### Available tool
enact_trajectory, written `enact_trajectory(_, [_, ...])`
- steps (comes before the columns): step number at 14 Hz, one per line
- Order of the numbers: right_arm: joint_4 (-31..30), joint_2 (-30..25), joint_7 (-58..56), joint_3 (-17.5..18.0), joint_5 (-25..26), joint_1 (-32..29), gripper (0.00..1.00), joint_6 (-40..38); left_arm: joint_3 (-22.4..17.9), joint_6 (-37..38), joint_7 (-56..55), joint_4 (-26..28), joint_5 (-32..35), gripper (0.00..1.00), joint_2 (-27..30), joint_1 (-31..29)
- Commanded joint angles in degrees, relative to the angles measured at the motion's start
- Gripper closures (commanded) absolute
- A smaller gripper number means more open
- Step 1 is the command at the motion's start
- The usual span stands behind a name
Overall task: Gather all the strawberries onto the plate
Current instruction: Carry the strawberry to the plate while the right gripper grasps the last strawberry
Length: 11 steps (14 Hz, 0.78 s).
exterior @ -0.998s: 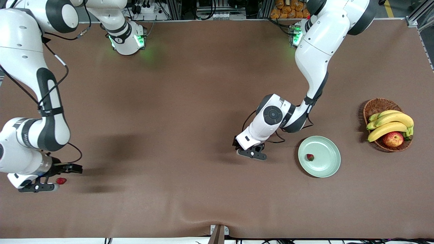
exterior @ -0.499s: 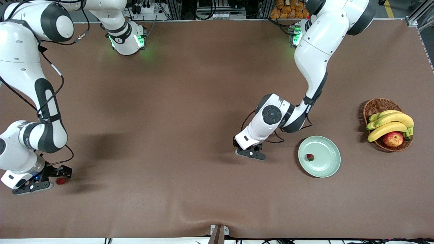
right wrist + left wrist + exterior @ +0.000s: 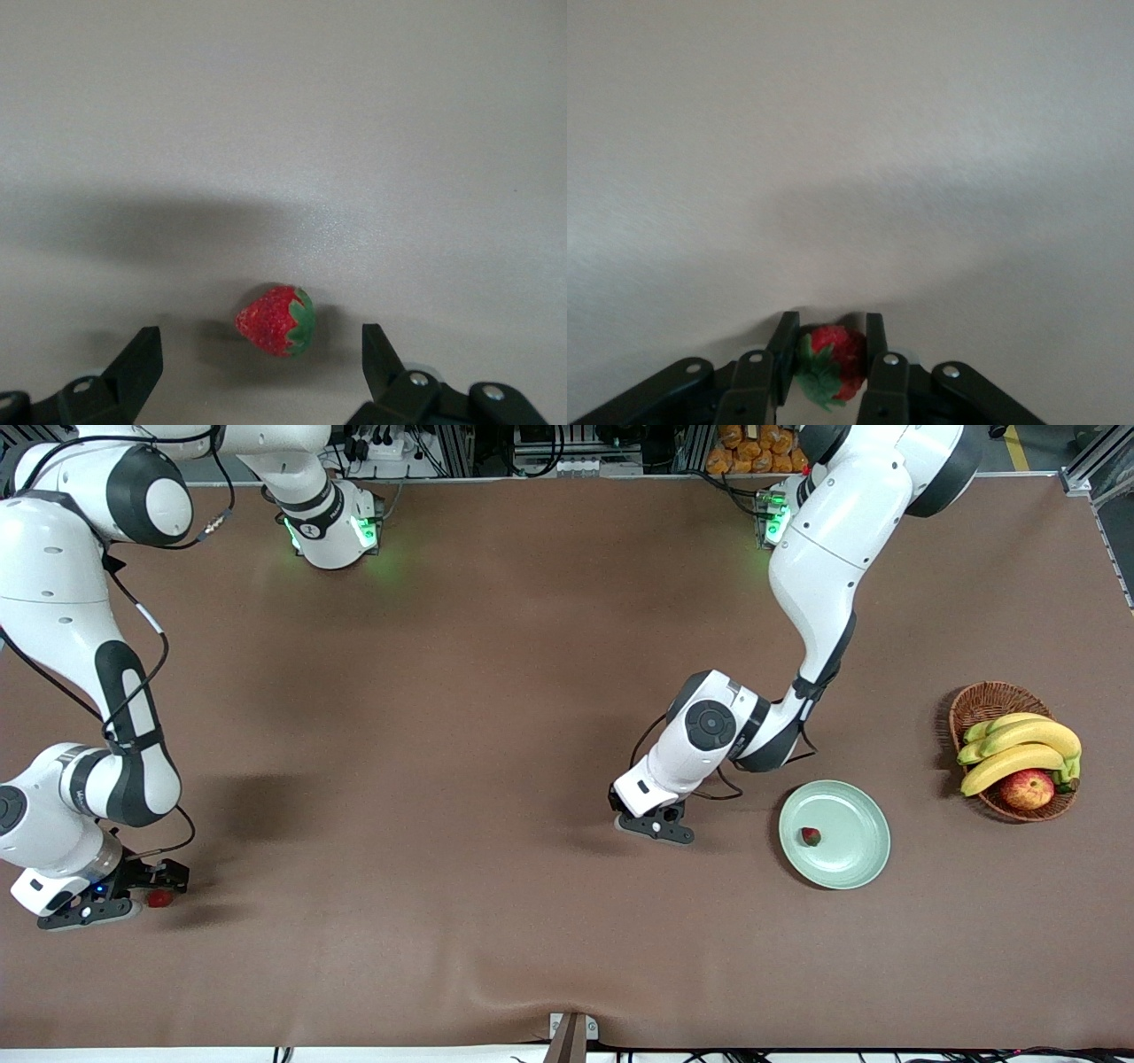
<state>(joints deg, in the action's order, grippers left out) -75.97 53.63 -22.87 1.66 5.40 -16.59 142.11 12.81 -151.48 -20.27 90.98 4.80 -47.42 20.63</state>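
A brown cloth covers the desk (image 3: 496,691), straight along the edge nearest the front camera. The left hand (image 3: 827,365), low beside the mint plate (image 3: 855,859), is clamped on a strawberry (image 3: 830,363), while another strawberry (image 3: 810,836) lies in the plate. At the right arm's end, the right hand (image 3: 257,354) stands wide around a third strawberry (image 3: 276,320) on the cloth; a wicker basket (image 3: 983,701) of bananas (image 3: 1019,748) and an apple (image 3: 1027,788) sits at the left arm's end.

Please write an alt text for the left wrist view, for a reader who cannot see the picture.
The left claw is shut on a small red strawberry with a green leafy top, one black finger pressing on each side of it. Past the claw there is only the plain table surface, crossed by a soft shadow.
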Motion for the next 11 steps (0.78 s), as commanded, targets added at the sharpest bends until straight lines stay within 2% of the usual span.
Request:
enact_trajectory(1, [0.39,0.86,2.82,1.32,0.14,-1.16,0.00,1.77,-0.07,2.40,0.75,-0.28,4.76,0.99,1.89,-2.87])
enact_trajectory(3, [0.82,1.39,5.89,1.32,0.14,-1.16,0.00,3.35,0.11,4.87,3.46,0.07,7.76,0.99,3.38,-5.32])
enact_trajectory(7, [1.18,2.97,6.97,1.32,0.22,-1.34,0.00,7.65,0.55,13.91,12.16,1.38,7.76,0.99,8.39,-10.15])
enact_trajectory(11, [1.00,2.63,6.97,1.41,-0.48,-1.60,0.00,7.66,1.33,14.19,29.55,2.71,7.15,0.98,9.98,-19.64])
